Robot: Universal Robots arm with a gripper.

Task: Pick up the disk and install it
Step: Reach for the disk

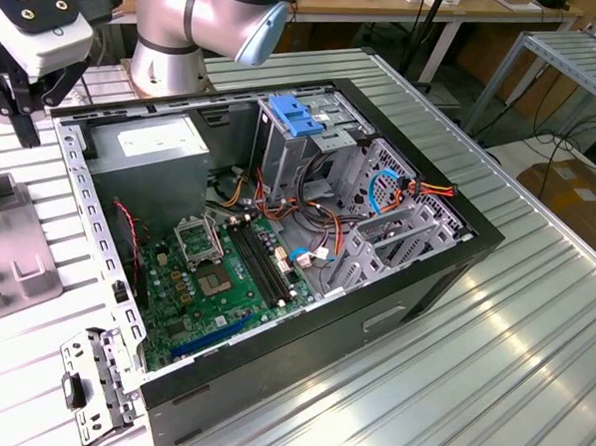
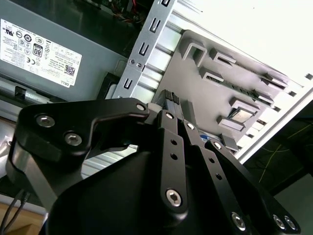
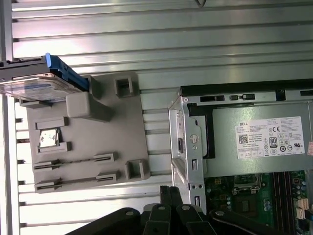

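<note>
One gripper [image 1: 24,119] hangs at the exterior view's upper left, jaws closed on nothing, near the grey fixture [image 3: 93,142]. The disk [image 3: 36,84] rests at that fixture's corner, apart from the open computer case [image 1: 373,322].

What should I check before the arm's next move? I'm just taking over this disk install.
1. Disk sits at the fixture's end: ok.
2. Gripper shut and empty: ok.
3. Gripper at the disk: not ok; it hangs apart from it, beside the case's corner.
4. Case open: ok.
5. Bay under the blue latch free: cannot tell.
6. Cables clear of that bay: cannot tell; several lie beside it.
</note>
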